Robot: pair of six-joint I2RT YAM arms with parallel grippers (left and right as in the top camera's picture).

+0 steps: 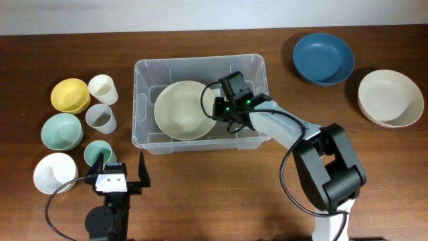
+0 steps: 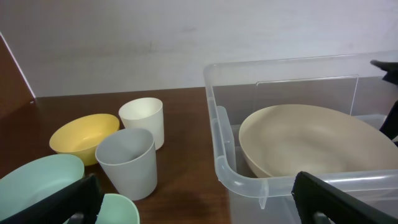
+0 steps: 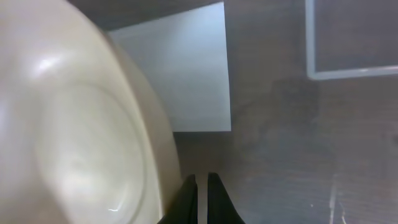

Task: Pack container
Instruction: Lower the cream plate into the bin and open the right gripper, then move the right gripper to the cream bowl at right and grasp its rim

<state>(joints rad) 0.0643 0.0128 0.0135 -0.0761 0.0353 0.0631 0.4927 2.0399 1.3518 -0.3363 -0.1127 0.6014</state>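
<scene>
The container (image 1: pixel 142 100) is a clear plastic bin at the table's middle, with a white label (image 3: pixel 180 74) on its base. A large beige bowl (image 1: pixel 180 110) lies tilted inside it, its left side raised. My right gripper (image 1: pixel 219 107) reaches into the bin at the bowl's right rim. In the right wrist view its fingers (image 3: pixel 202 199) are nearly together with only the bin's grey floor showing between them. My left gripper (image 1: pixel 122 173) is open and empty at the front left, before the container's near left corner (image 2: pixel 230 174).
Left of the bin stand a yellow bowl (image 1: pixel 70 95), a mint bowl (image 1: pixel 61 130), a white bowl (image 1: pixel 55 173), a cream cup (image 1: pixel 103 88), a grey cup (image 1: pixel 101 118) and a mint cup (image 1: pixel 97 152). A blue bowl (image 1: pixel 324 58) and a cream bowl (image 1: pixel 390 98) sit at the right.
</scene>
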